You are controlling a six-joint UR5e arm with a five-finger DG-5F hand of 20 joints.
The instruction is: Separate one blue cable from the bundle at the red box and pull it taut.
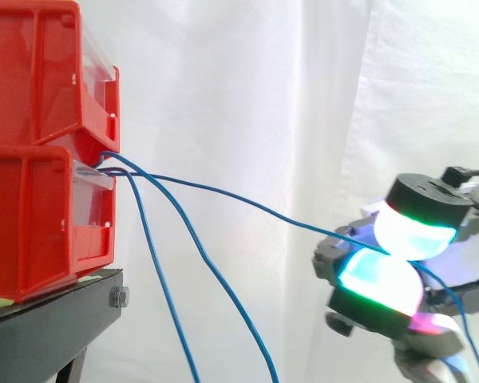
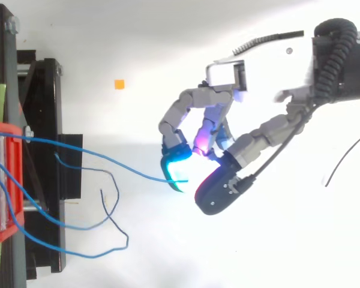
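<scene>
**Blue cable pinched, a little slack left to lose**

Blue cable [image 1: 263,209] runs from the gap between the two stacked red boxes [image 1: 32,223] across to the hand [image 1: 427,199]. There it is pinched between two glowing pads [image 1: 411,231] pressed face to face, with the other fingers curled in behind. Its free tail drops away below the hand. The line sags slightly, so I judge it separated but not quite taut.

Two more blue cables [image 1: 223,295] leave the same gap and hang down, well apart from the held one. From above, their loose ends loop and cross each other on the floor beside the black stand [image 1: 48,319].

The main risk is the grip. The cable is thin and smooth and the pads are rounded, so a harder pull could draw it through them and leave the hand with nothing.

The second risk is at the box end. All the cables leave from one spot, and if they are tangled inside, pulling could drag the others along. I cannot tell how the boxes are fixed, so a sharp tug might shift them on the stand.
</scene>
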